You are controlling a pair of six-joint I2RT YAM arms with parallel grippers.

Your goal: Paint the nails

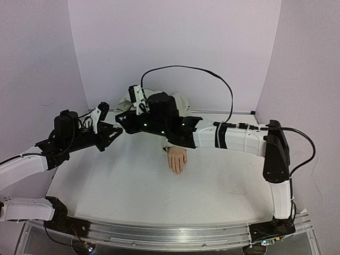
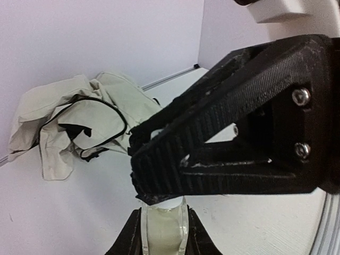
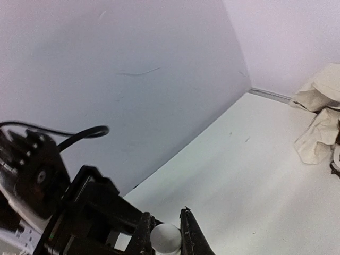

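Near edge: a ribbed aluminium rail (image 1: 159, 237) runs along the table's front, with an arm base bolted toward each end. Beyond it lies the white tabletop (image 1: 122, 186), bare across the near and middle stretch; the widest open room is front-centre and front-left. Mid-table, a little right of centre, lies a pale pinkish-peach mannequin hand (image 1: 177, 159), flat, fingers pointing toward the near edge, its wrist end hidden under the right arm. The nails (image 1: 176, 171) are at those near-facing fingertips, too small to make out singly; nothing touches them, and bare table lies in front and to either side. Up and left of the hand, above the table, the two grippers meet tip to tip. The left gripper (image 2: 163, 236) is clamped tight on a small pale bottle (image 2: 162, 241), whose cap end points out past its fingertips. The right gripper (image 3: 166, 236), reaching across from the right, is pinched closed on the round white cap (image 3: 166, 239) of that bottle; its ribbed black fingers cross the left wrist view just above the bottle's neck. Farther back, a crumpled beige jacket (image 2: 79, 122) with a black zip is heaped against the rear wall at the table's back edge, apart from the grippers. A black cable (image 1: 212, 77) loops high over the right arm. Pale lilac walls (image 1: 175, 42) close the rear and both sides; the left wall stands close beside the left arm.
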